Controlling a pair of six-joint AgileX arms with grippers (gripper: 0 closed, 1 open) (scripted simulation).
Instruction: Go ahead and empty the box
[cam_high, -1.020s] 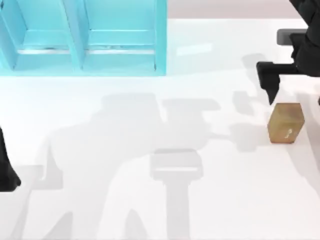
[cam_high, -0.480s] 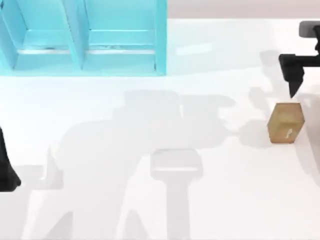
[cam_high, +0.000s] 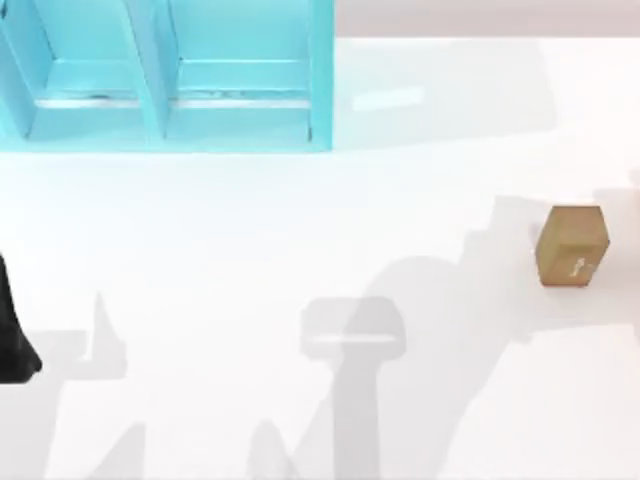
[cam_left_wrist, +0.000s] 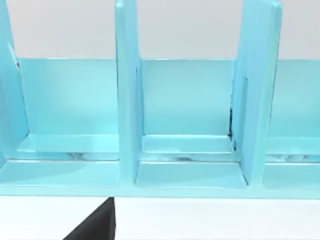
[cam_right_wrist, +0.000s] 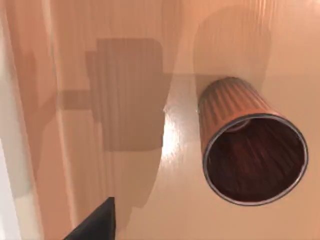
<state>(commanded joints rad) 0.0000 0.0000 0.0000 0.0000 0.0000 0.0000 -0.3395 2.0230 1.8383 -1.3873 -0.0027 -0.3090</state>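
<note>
The small tan box (cam_high: 572, 246) sits upright on the white table (cam_high: 300, 230) over at the right side, with nothing touching it; the teal shelf (cam_high: 165, 75) is far left, well apart from it; left arm (cam_high: 12, 335) is parked at the left edge, can't tell how its claw stands; the right wrist view looks down at a brown bin (cam_right_wrist: 252, 150) on a wooden floor (cam_right_wrist: 125, 75); can't tell that claw either.

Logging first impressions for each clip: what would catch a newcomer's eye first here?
Probably the big turquoise compartmented box at the top view's upper left, its bays bare. Next, the small tan wooden block alone on the white table at the right. The right wrist view looks down into a ribbed brown bin.
</note>
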